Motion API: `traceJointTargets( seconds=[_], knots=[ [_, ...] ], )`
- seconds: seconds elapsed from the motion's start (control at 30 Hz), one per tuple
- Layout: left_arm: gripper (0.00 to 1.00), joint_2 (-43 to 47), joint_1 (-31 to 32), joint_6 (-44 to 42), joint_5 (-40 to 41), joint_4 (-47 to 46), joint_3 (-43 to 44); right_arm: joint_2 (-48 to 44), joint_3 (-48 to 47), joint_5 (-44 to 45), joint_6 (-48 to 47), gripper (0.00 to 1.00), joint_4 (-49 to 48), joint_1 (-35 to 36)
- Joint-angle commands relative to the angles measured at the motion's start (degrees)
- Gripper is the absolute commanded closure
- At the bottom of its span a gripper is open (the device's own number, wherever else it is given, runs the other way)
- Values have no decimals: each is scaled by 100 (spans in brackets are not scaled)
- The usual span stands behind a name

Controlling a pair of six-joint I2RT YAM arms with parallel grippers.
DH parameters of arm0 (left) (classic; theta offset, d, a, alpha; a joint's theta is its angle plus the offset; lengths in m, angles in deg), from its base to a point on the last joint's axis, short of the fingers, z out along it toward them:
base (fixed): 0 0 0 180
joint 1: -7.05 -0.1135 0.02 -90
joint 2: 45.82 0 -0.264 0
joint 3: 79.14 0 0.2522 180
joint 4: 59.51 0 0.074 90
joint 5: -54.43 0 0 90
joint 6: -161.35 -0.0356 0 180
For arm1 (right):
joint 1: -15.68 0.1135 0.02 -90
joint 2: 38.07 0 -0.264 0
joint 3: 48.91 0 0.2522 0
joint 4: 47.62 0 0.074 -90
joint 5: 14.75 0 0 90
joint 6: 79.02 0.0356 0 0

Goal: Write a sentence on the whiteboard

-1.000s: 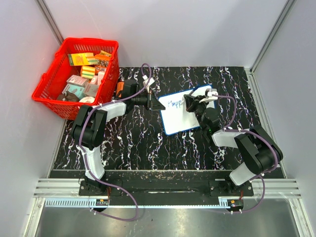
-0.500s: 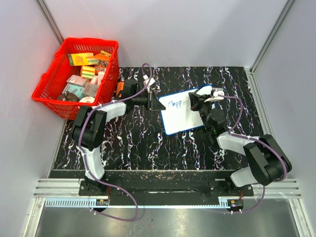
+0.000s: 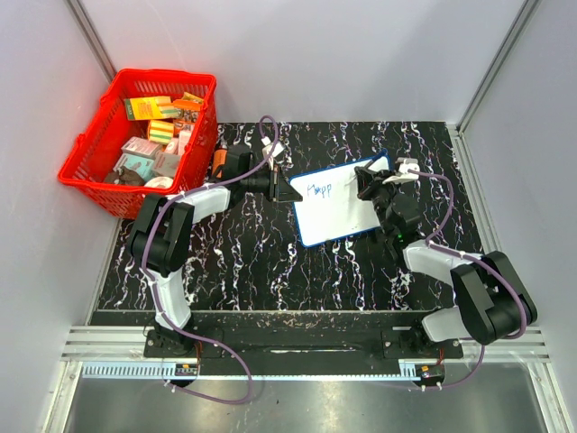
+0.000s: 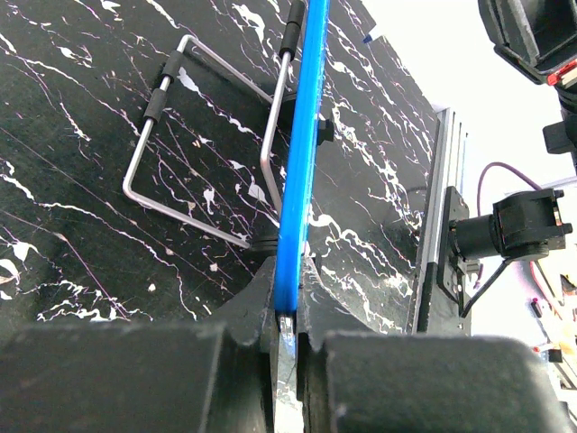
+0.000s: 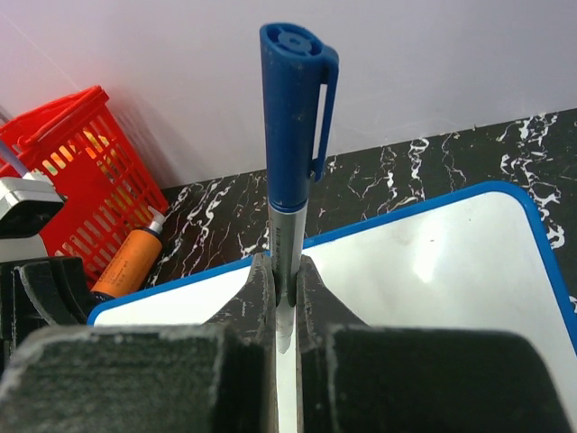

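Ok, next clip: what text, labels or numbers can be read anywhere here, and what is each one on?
"Happ": blue handwriting at the upper left of the whiteboard, roughly formed.
Boxes in the red basket: print too small to read.
Blue marker: no label shows.

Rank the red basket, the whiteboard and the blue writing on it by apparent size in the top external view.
1. red basket, clearly the largest
2. whiteboard
3. blue writing, just a short word near the board's upper left corner
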Motion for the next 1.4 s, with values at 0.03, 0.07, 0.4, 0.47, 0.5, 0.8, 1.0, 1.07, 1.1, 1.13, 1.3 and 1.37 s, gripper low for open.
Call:
traceJointTargets(
  seconds=[0.03, 0.07, 0.4, 0.47, 0.5, 0.8, 1.0, 1.07, 1.1, 1.13, 1.3, 1.37],
  knots=[
    [100, 38, 43, -685, 732, 522, -88, -51, -197, -292, -120, 100, 99, -20],
    [100, 38, 52, -685, 741, 522, -80, -25, -215, -319, -121, 100, 99, -20],
    [100, -6, 69, -694, 732, 513, -106, 230, -443, -520, 46, 100, 55, -20],
    [100, -6, 69, -685, 732, 504, -106, 283, -531, -574, 108, 100, 64, -20],
    [100, 3, 69, -685, 741, 513, -97, 326, -549, -609, 125, 100, 29, -20],
    [100, -15, 69, -694, 723, 521, -62, 608, -847, -706, 231, 100, 126, -3],
    [100, 3, 69, -711, 723, 548, -36, 801, -874, -750, 284, 100, 117, -3],
    [100, -6, 69, -711, 714, 557, -44, 836, -865, -741, 293, 100, 126, -11],
    [100, 3, 69, -711, 714, 557, -44, 863, -848, -724, 293, 100, 108, -11],
    [100, 3, 69, -711, 723, 557, -36, 872, -830, -715, 293, 100, 91, -11],
    [100, -24, 69, -703, 723, 548, -9, 784, -646, -679, 275, 100, 38, -11],
    [100, -15, 78, -703, 723, 565, 0, 749, -558, -679, 266, 100, 20, -11]
  ],
)
